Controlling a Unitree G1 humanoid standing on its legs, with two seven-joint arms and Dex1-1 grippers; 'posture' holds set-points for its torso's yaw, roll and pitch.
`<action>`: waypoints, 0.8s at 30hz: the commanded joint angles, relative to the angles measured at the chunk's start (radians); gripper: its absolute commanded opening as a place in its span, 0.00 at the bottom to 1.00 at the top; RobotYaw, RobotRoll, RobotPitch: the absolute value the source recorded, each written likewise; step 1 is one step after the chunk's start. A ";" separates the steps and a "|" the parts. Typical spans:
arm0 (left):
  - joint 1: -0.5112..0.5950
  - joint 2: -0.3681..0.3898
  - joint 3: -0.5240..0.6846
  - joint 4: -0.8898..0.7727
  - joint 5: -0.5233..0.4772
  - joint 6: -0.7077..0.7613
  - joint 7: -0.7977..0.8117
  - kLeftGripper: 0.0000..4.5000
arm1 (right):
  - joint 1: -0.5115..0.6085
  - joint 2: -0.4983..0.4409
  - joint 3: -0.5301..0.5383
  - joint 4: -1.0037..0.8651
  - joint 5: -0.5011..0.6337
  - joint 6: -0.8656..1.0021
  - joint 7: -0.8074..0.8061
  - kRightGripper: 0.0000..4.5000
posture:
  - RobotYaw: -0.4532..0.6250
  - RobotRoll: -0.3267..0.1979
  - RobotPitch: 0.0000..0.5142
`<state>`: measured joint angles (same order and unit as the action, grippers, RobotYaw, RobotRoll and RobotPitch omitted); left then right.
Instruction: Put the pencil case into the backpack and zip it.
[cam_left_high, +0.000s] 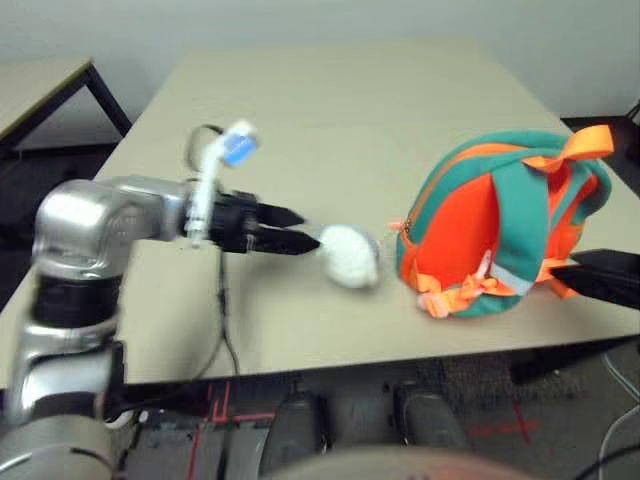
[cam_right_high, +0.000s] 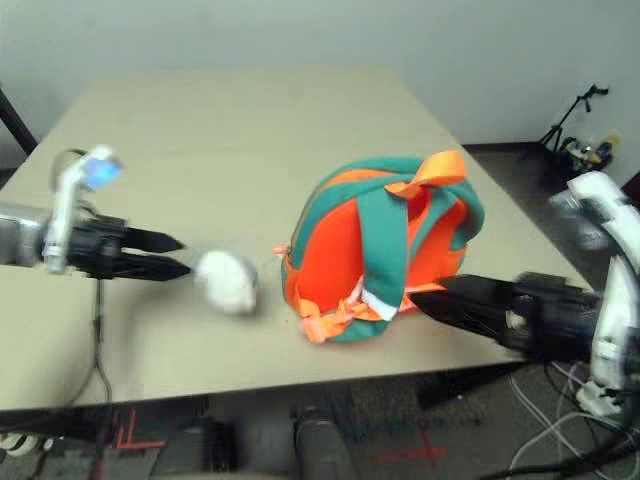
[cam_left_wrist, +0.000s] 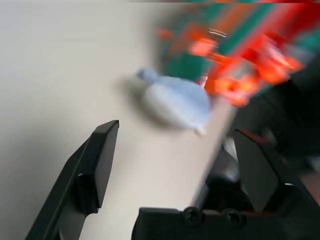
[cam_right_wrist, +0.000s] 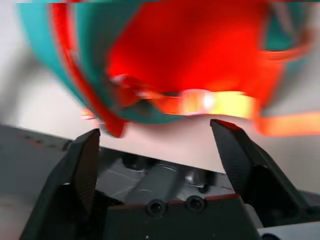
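Note:
The teal and orange backpack (cam_left_high: 500, 220) lies on the right part of the table, straps facing me. Its grey-white plush dolphin (cam_left_high: 348, 256) is moving just left of it. My left gripper (cam_left_high: 308, 230) points at the plush from the left, its tips close to it; in the left wrist view the left gripper (cam_left_wrist: 176, 130) is open with nothing between the fingers. My right gripper (cam_right_high: 425, 295) sits low at the backpack's right side, and the right wrist view shows the right gripper (cam_right_wrist: 155, 128) open and apart from the fabric. The pencil case is out of view.
The beige table (cam_left_high: 330, 100) stretches bare behind the backpack. A second table (cam_left_high: 40, 90) stands at the far left. A thin cable (cam_left_high: 225, 320) hangs from my left arm over the front edge. A black stand (cam_right_high: 570, 120) is on the floor at the right.

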<state>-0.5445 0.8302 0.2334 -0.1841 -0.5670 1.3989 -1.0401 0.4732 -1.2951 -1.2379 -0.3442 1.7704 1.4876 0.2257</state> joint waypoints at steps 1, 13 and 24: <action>0.030 -0.097 0.171 0.206 0.190 -0.214 0.360 1.00 | -0.004 0.009 0.086 0.106 -0.402 -0.161 0.035 0.99 | 0.34 0.62 0.08; 0.089 -0.352 0.251 0.717 0.432 -1.346 0.899 1.00 | -0.771 0.516 0.853 0.726 -1.321 -1.322 -0.010 0.99 | 0.41 0.62 0.06; 0.098 -0.451 0.178 0.923 0.453 -1.555 0.985 1.00 | -0.858 0.665 0.860 1.104 -1.443 -1.705 0.081 0.99 | 0.40 0.62 0.10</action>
<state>-0.4558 0.3839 0.4251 0.7115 -0.1192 -0.1456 -0.0584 -0.4038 -0.6384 -0.3811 0.7328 0.3507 -0.1938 0.2824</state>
